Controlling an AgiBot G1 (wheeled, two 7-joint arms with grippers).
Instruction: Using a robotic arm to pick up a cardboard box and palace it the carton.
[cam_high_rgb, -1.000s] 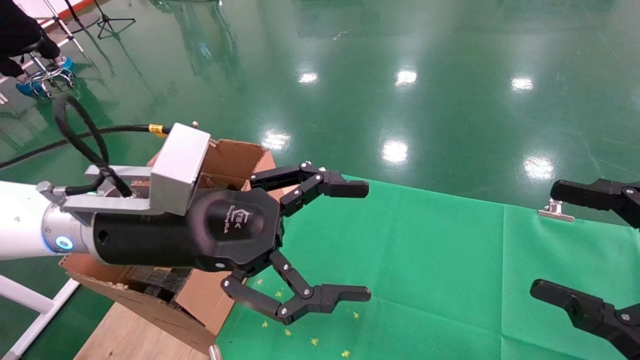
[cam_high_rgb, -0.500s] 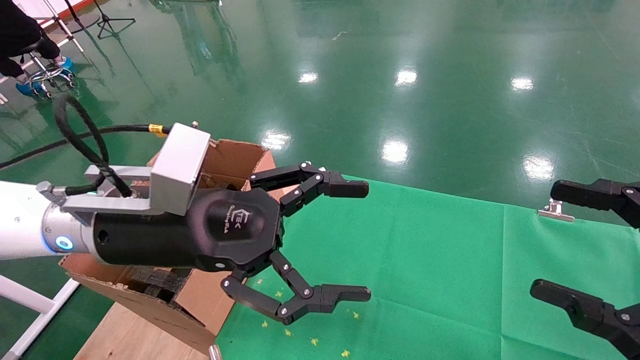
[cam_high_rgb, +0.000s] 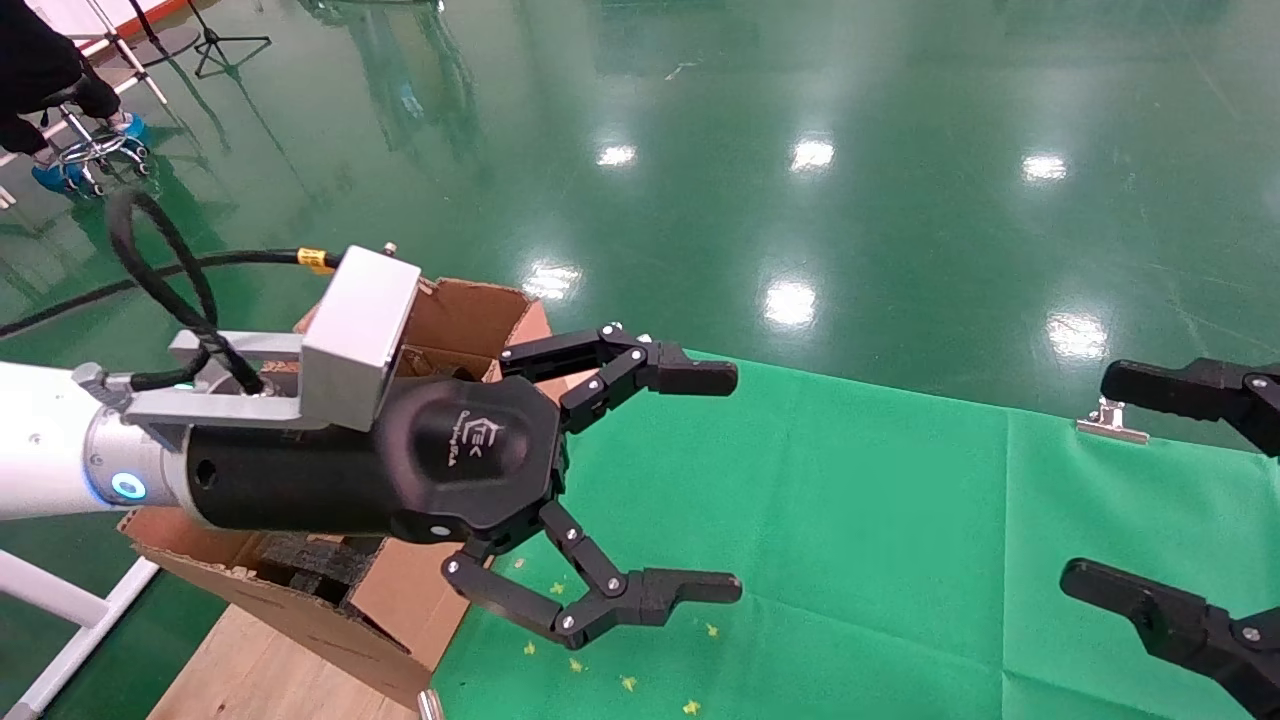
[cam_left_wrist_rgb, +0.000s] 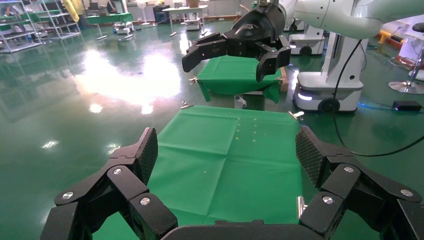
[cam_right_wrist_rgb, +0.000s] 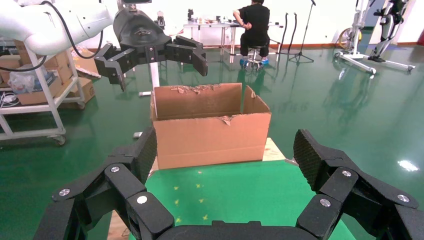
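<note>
My left gripper (cam_high_rgb: 737, 482), on the white robotic arm (cam_high_rgb: 45, 440), hovers open and empty over the left end of the green cloth (cam_high_rgb: 850, 520), just right of the carton (cam_high_rgb: 465, 310). The carton is large and brown with torn flaps (cam_right_wrist_rgb: 210, 135), and dark foam (cam_high_rgb: 310, 560) shows inside it. My right gripper (cam_high_rgb: 1085, 480) stands open and empty at the right edge of the head view. In the left wrist view, only bare cloth (cam_left_wrist_rgb: 225, 145) lies between the left gripper's open fingers (cam_left_wrist_rgb: 148, 152). The carton is in view in the head view and the right wrist view.
Metal clips (cam_high_rgb: 1110, 420) pin the cloth to a wooden tabletop (cam_high_rgb: 250, 670). Small yellow marks (cam_high_rgb: 625, 683) dot the cloth near the carton. A seated person (cam_right_wrist_rgb: 252, 30) and a white shelf cart (cam_right_wrist_rgb: 30, 100) are beyond the carton. Shiny green floor surrounds the table.
</note>
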